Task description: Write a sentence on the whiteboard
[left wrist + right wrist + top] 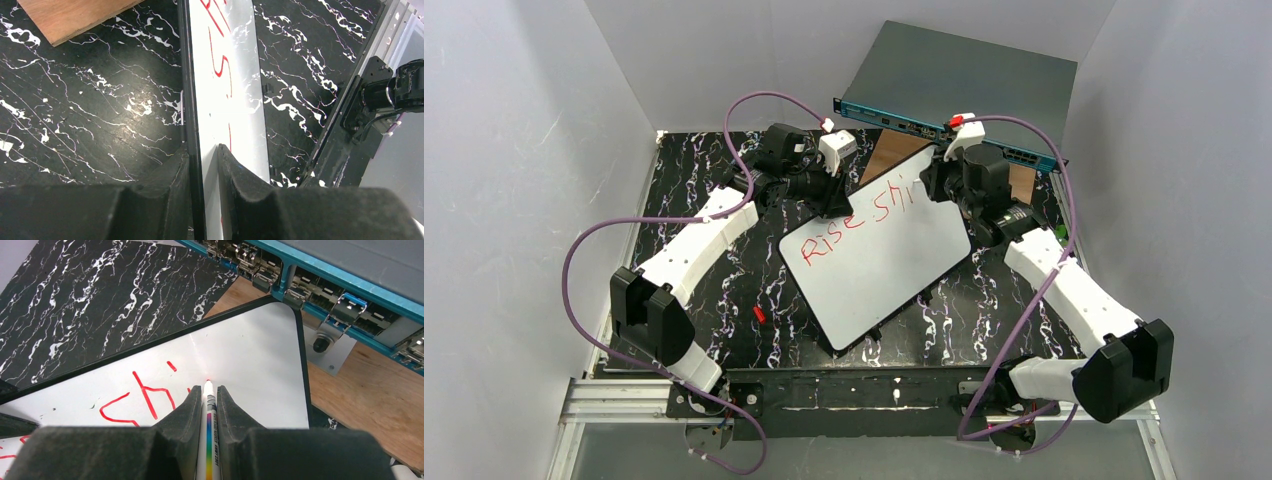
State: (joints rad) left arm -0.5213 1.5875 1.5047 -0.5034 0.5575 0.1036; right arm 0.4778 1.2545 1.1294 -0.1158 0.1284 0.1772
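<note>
The whiteboard (874,270) lies tilted on the black marbled table. Red letters of the sentence (859,218) read "Rise shi", with a further stroke beginning. My left gripper (832,205) is shut on the board's upper left edge; in the left wrist view its jaws (202,150) clamp the thin dark edge of the whiteboard (235,75). My right gripper (208,390) is shut on a white marker (210,430) with a rainbow stripe. The marker's red tip touches the whiteboard (250,365) just right of the letters "shi" (145,400). The right gripper (944,182) is over the board's upper right corner.
A grey metal box with a teal front (964,80) stands at the back, close behind the board, and shows in the right wrist view (350,290). A wooden board (370,390) lies under it. A small red cap (759,313) lies left of the whiteboard. White walls enclose the table.
</note>
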